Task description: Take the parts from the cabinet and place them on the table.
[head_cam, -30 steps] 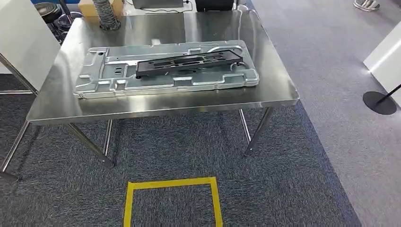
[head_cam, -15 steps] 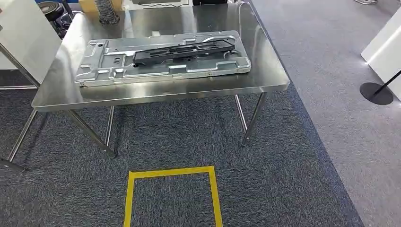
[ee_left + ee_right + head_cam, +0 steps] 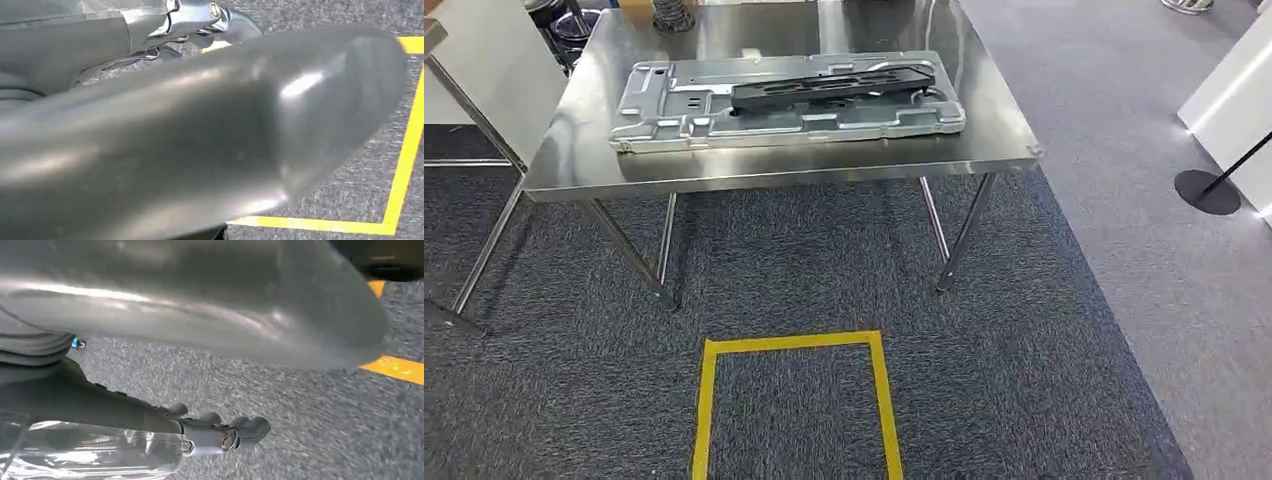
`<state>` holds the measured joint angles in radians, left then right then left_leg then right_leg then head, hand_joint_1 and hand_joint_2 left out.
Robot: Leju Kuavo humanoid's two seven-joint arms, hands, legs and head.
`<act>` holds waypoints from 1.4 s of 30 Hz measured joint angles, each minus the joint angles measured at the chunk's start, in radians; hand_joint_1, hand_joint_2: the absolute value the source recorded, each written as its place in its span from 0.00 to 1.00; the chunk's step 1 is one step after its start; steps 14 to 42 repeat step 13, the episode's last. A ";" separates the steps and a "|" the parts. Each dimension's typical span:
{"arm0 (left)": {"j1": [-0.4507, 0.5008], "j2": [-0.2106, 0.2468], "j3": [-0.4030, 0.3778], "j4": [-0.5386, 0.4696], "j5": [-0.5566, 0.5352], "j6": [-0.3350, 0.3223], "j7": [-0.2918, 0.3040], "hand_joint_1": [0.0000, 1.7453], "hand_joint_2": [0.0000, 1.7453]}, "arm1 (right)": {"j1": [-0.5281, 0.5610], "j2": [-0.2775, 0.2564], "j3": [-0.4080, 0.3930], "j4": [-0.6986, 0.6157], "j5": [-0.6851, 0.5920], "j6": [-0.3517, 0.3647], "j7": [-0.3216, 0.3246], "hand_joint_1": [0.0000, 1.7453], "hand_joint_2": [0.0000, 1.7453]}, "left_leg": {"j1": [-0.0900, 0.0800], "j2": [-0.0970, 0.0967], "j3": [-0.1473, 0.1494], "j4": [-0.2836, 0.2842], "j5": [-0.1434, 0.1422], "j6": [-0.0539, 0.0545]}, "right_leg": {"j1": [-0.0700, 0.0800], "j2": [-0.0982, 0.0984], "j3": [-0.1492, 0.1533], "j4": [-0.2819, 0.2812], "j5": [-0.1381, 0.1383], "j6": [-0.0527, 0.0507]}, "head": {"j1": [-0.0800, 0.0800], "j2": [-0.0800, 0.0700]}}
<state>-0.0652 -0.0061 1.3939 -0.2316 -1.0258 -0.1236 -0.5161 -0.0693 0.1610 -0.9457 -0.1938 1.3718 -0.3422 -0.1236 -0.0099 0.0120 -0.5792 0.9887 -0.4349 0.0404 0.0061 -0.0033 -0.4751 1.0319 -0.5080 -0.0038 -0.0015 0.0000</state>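
Note:
A large silver stamped metal panel point(image 3: 674, 115) lies flat on the steel table point(image 3: 774, 172), and a long black part point(image 3: 834, 88) rests on top of it. My left hand point(image 3: 200, 140) hangs above the grey carpet and holds nothing. Its thick thumb is close to the camera and its fingers point(image 3: 215, 20) are stretched out beyond it. My right hand point(image 3: 200, 315) also hangs over the carpet with nothing in it, its dark fingers point(image 3: 220, 432) extended and only slightly bent.
A yellow tape square point(image 3: 794, 345) marks the carpet in front of the table. A white cabinet side point(image 3: 484, 60) stands at the left. At the right are a white board point(image 3: 1234, 100) and a black stanchion base point(image 3: 1207, 190). A ribbed hose point(image 3: 669, 15) stands at the table's far edge.
The whole picture has shifted: the table and the tape square now sit higher in the head view, so the camera moved. The panel and the black part lie as before.

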 joint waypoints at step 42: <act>0.002 -0.003 0.002 0.002 0.010 0.004 -0.003 0.00 0.00 | -0.007 0.002 0.000 0.001 -0.006 0.028 -0.023 0.00 0.00 | 0.035 -0.007 -0.027 0.256 -0.099 -0.077 | -0.011 -0.011 -0.103 -0.079 0.093 -0.010 | -0.008 0.000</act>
